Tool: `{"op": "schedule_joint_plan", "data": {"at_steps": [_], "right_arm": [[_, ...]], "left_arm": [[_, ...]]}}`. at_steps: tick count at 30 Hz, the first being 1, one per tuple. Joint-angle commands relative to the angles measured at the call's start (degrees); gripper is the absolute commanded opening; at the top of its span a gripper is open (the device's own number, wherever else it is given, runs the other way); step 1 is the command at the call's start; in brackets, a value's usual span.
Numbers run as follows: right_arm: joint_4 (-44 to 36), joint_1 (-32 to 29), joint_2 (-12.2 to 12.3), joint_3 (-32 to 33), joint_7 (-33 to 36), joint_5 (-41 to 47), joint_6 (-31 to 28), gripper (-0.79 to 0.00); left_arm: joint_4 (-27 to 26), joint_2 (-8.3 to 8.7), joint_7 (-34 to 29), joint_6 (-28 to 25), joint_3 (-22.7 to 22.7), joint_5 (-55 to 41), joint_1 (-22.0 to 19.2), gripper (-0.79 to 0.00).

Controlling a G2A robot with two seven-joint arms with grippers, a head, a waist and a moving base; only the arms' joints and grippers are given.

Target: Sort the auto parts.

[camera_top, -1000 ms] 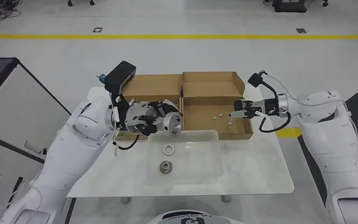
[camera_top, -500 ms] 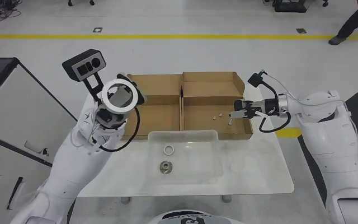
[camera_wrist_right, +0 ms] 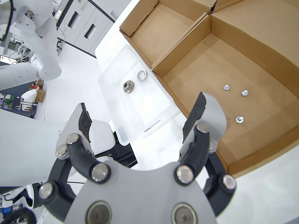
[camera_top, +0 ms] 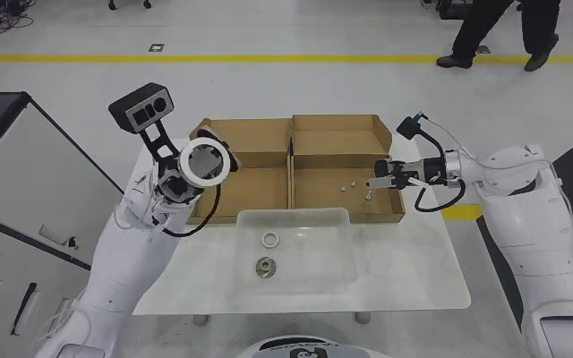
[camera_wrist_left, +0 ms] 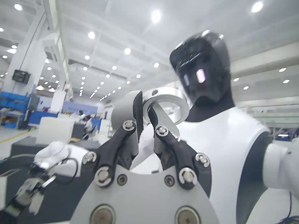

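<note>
Tray (camera_top: 331, 268) has low clear walls, top uncovered, so entry is from above. A small ring (camera_top: 269, 239) and a hub (camera_top: 265, 266) lie apart in the tray's left part; right of them the tray floor gives finger room. Just behind the tray, the left box (camera_top: 255, 183) and right box (camera_top: 322, 192) stand wall to wall, with back flaps raised. Right gripper (camera_wrist_right: 142, 103), fingers spread, hangs over the right box behind the tray's right end, near three bolts (camera_top: 351, 186). Left gripper (camera_wrist_left: 145, 110), clamped on a big ring (camera_top: 204, 163), is raised behind the tray's left corner. Table (camera_top: 412, 268) right of the tray gives passage
</note>
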Motion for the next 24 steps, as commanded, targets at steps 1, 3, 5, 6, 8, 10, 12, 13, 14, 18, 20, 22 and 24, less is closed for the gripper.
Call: {"op": "schedule_joint_plan", "data": {"at_steps": [1, 3, 5, 6, 8, 10, 12, 13, 14, 18, 20, 22, 24], "right_arm": [[0.0, 0.0, 0.0, 0.0, 0.0, 0.0, 0.0, 0.0], [0.0, 0.0, 0.0, 0.0, 0.0, 0.0, 0.0, 0.0], [0.0, 0.0, 0.0, 0.0, 0.0, 0.0, 0.0, 0.0], [0.0, 0.0, 0.0, 0.0, 0.0, 0.0, 0.0, 0.0], [0.0, 0.0, 0.0, 0.0, 0.0, 0.0, 0.0, 0.0], [0.0, 0.0, 0.0, 0.0, 0.0, 0.0, 0.0, 0.0], [0.0, 0.0, 0.0, 0.0, 0.0, 0.0, 0.0, 0.0], [0.0, 0.0, 0.0, 0.0, 0.0, 0.0, 0.0, 0.0], [0.0, 0.0, 0.0, 0.0, 0.0, 0.0, 0.0, 0.0], [0.0, 0.0, 0.0, 0.0, 0.0, 0.0, 0.0, 0.0], [0.0, 0.0, 0.0, 0.0, 0.0, 0.0, 0.0, 0.0], [0.0, 0.0, 0.0, 0.0, 0.0, 0.0, 0.0, 0.0], [0.0, 0.0, 0.0, 0.0, 0.0, 0.0, 0.0, 0.0]], "left_arm": [[0.0, 0.17, -0.2, 0.5, 0.0, 6.0, -0.1, -0.785], [0.0, 0.23, -0.1, 0.4, 0.0, 7.4, 0.1, -0.785], [-0.2, 0.29, -0.1, 0.4, 0.2, 8.0, 0.2, -0.785], [-0.3, 0.24, 0.6, -0.2, 0.4, 7.2, 0.4, -0.785], [-0.6, 0.16, 1.1, -0.2, 0.7, 5.9, 0.3, -0.785], [-1.3, -0.07, 2.4, -0.2, 0.9, 3.2, 0.3, -0.785], [-2.4, -0.43, 3.7, -0.2, 0.8, 0.0, 0.3, -0.785], [-2.8, -0.67, 4.3, -0.2, 0.7, -1.9, 0.5, -0.785], [-3.1, -0.89, 4.2, -0.2, 0.6, -3.1, 0.5, -0.785], [-4.1, -2.05, 3.6, -0.2, -0.3, -8.3, 0.8, -0.785], [-3.9, -2.61, 1.9, -0.2, -0.8, -9.4, 0.9, -0.785], [-3.3, -3.09, 0.5, -0.2, -1.2, -8.5, 1.0, -0.785], [-3.1, -3.34, 0.5, -0.2, -1.3, -7.3, 1.0, -0.785]]}}
